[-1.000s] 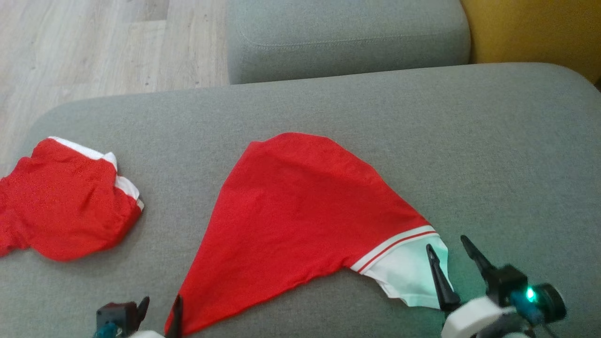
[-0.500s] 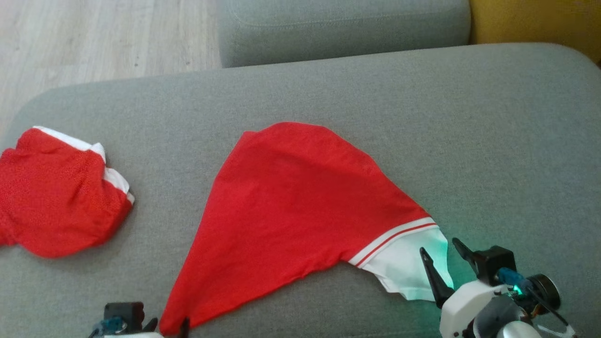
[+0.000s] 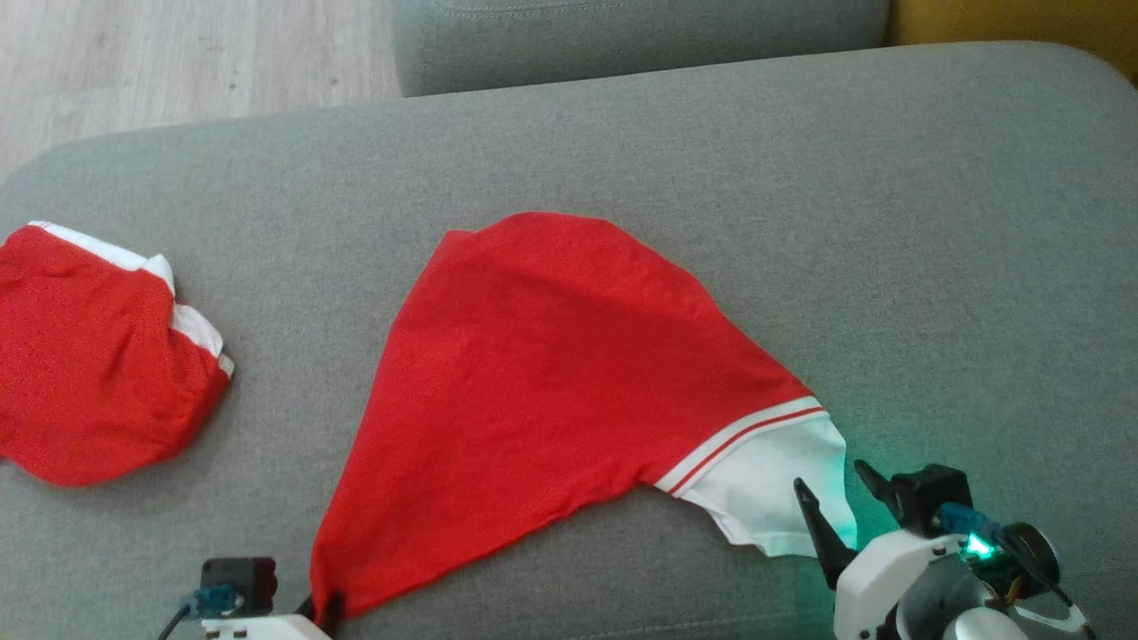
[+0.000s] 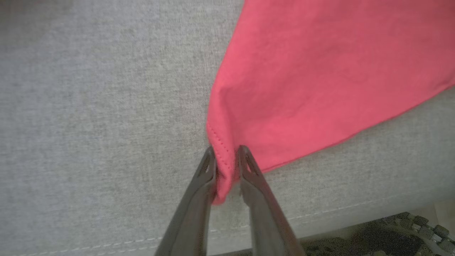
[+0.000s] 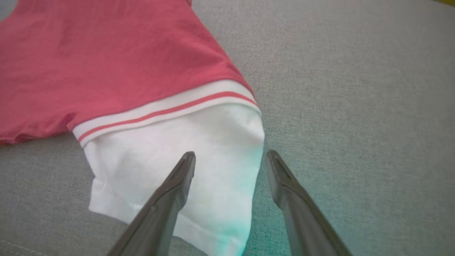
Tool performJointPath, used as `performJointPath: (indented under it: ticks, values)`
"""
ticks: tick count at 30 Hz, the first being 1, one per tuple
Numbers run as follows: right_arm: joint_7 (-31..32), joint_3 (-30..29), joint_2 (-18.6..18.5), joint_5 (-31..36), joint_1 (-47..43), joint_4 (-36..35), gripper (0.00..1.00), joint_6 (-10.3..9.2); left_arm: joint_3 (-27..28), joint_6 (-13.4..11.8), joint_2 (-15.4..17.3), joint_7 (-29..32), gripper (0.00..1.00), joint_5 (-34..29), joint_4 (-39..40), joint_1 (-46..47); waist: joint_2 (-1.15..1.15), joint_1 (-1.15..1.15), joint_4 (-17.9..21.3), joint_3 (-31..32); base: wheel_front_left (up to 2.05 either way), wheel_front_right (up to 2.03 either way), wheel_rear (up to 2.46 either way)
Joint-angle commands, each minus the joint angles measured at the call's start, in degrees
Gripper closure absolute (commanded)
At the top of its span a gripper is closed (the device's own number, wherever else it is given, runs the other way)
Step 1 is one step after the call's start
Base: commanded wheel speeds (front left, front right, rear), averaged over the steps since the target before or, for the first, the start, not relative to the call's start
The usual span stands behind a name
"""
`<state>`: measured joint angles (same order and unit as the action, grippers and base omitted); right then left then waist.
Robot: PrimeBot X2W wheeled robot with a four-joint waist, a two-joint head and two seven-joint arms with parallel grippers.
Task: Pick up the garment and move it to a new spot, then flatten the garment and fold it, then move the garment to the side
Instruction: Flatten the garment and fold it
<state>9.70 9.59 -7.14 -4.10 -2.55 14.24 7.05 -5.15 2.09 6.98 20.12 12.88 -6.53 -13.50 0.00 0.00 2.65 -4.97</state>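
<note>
**Garment spread on the sofa cushion, left hand pinching one corner**

I see the garment (image 3: 551, 382) lying flat as a rough triangle in the middle of the grey sofa cushion (image 3: 933, 222). Its long axis runs left to right along the cushion's near edge. The rounded top points away from me. One red corner (image 4: 222, 167) points near-left and the white sleeve (image 5: 185, 142) points near-right.

My left hand (image 4: 225, 156) is clamped on that red corner. In the left wrist view the stitched hem is bunched between the two fingers, close to the cushion's front seam. My right hand (image 5: 231, 160) has its fingers apart at the sleeve end, one finger over the white cloth and the other over bare cushion just beside it. I cannot tell whether either tip touches.

A second red garment (image 3: 98, 356) with white trim lies crumpled on the left of the cushion, well apart from mine. Beyond the cushion are another grey cushion (image 3: 622, 36) and wooden floor (image 3: 178, 62). Nothing lies between the hands and the cloth.

The garment is plain red and mostly smooth. A white band with a thin red stripe sits where the sleeve begins, and a green glow tints the sleeve tip.
</note>
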Motion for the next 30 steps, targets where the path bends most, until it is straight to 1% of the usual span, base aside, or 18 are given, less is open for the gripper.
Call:
performJointPath:
  ticks: [1,4,7,14,21,25,28,29,30]
  values:
    - [0.2,1.7,-1.0,-0.4,2.9,-1.5,0.00,0.44,1.4,0.1,0.7,0.2,0.72,0.3,1.6,2.7,0.00,0.00,0.0,-0.2,0.00,0.00,0.00]
    - [0.5,1.8,-1.1,-0.6,3.0,-1.4,0.00,0.44,1.1,0.1,0.7,0.3,0.78,0.5,1.5,2.9,0.00,0.00,-0.1,-0.9,0.00,0.00,0.00]
    - [0.7,1.8,-1.0,-0.9,3.2,-1.0,0.00,0.44,0.8,0.2,0.7,0.5,1.00,0.7,1.3,3.1,0.00,0.00,-0.3,-1.5,0.00,0.00,0.00]
    - [2.4,1.5,-0.7,-1.0,3.4,0.7,0.00,0.44,0.3,0.4,0.9,0.4,1.00,1.0,1.0,3.8,0.00,0.00,-0.8,-2.5,0.00,0.00,0.00]
    - [5.8,0.0,-0.1,-0.7,1.8,1.0,0.00,0.44,0.1,0.3,1.0,0.0,1.00,1.5,1.1,3.9,0.00,0.00,-0.8,-2.9,0.00,0.00,0.00]
    - [8.3,0.9,0.1,-1.3,1.1,1.2,0.00,0.44,-0.1,0.3,1.1,-0.2,1.00,1.7,1.3,4.0,0.00,0.00,-0.8,-3.1,0.00,0.00,0.00]
    - [10.7,2.7,0.0,-2.8,0.7,1.1,0.00,0.44,-0.3,0.4,1.1,-0.2,1.00,1.9,1.5,4.1,0.00,0.00,-0.9,-3.3,0.00,0.00,0.00]
    - [11.4,3.4,-0.2,-3.3,0.6,1.1,0.09,0.44,-0.4,0.4,1.2,-0.2,1.00,1.9,1.6,4.2,0.00,0.00,-1.0,-3.3,0.00,0.00,0.00]
    - [11.8,4.2,-0.4,-3.9,0.6,0.9,0.66,0.44,-0.4,0.4,1.1,-0.2,1.00,2.1,1.7,4.2,0.00,0.00,-1.1,-3.4,0.00,0.00,0.00]
